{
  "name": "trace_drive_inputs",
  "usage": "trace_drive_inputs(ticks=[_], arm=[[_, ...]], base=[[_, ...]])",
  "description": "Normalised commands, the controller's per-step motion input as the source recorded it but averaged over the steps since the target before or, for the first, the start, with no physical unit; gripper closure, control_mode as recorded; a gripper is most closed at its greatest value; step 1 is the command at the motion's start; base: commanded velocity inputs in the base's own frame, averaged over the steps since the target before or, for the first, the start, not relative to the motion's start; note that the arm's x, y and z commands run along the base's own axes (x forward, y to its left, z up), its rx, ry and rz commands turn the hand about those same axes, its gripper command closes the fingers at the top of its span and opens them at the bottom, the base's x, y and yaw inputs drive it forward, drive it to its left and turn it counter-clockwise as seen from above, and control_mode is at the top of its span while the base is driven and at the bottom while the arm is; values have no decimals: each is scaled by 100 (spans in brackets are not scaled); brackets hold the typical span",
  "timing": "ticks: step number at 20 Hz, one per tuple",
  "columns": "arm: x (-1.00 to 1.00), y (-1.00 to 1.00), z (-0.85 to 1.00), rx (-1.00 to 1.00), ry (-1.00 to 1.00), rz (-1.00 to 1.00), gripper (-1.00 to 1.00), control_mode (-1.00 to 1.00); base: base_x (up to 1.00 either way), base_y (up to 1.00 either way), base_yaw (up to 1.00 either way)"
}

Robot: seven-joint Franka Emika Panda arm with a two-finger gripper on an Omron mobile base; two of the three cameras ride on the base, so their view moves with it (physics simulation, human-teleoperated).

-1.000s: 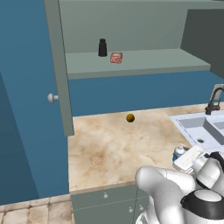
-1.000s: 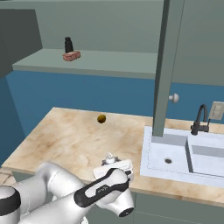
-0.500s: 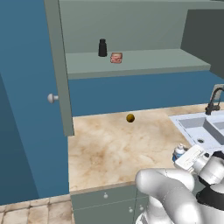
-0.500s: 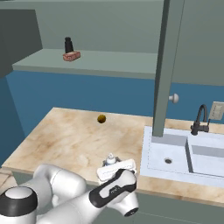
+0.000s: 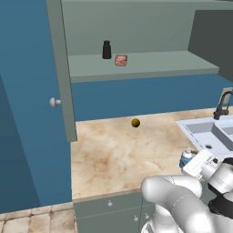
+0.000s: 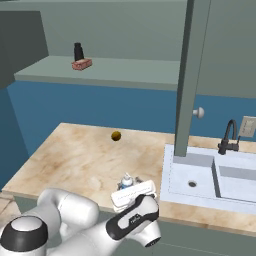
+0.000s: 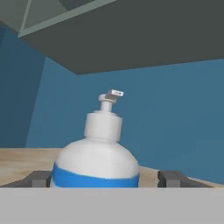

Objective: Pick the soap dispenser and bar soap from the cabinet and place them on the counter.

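The soap dispenser (image 5: 185, 157) (image 6: 127, 180), a blue bottle with a white pump, stands upright on the counter (image 5: 113, 154) (image 6: 75, 155) near its front edge, left of the sink. My gripper (image 5: 187, 164) (image 6: 129, 190) (image 7: 105, 179) is open around it. In the hand view the dispenser (image 7: 98, 162) sits between the two dark fingertips (image 7: 173, 178), with a gap at the right one. The pinkish bar soap (image 5: 121, 60) (image 6: 82, 64) lies on the inner shelf of the open cabinet (image 5: 150, 66) (image 6: 125, 75).
A small black bottle (image 5: 106, 50) (image 6: 78, 51) stands just behind the bar soap. A dark-yellow ball (image 5: 135, 122) (image 6: 116, 135) rests at the back of the counter. The pale sink (image 5: 214, 136) (image 6: 220, 175) with a dark faucet (image 5: 223, 104) (image 6: 229, 137) lies to the right. An open cabinet door (image 5: 59, 68) (image 6: 187, 80) hangs over the counter.
The jaws have spread apart and let go of the soap dispenser, which stands on the counter. The arm has lowered slightly; the shelf items have not moved.
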Motion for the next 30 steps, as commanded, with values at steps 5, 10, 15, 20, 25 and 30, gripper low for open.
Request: trace_drive_inputs(ticks=[5,10,15,20,25,30], arm=[[-4,0,-9,0,-5,0,-100,-100],[-14,0,-7,0,-1,0,-100,-100],[-23,0,-5,0,-1,0,-100,-100],[-48,0,2,0,-8,0,-100,-100],[-29,0,59,0,-12,0,-100,-100],[-12,0,89,0,-13,1,-100,-100]], base=[[0,0,0],[0,0,0],[0,0,0],[0,0,0],[0,0,0],[0,0,0]])
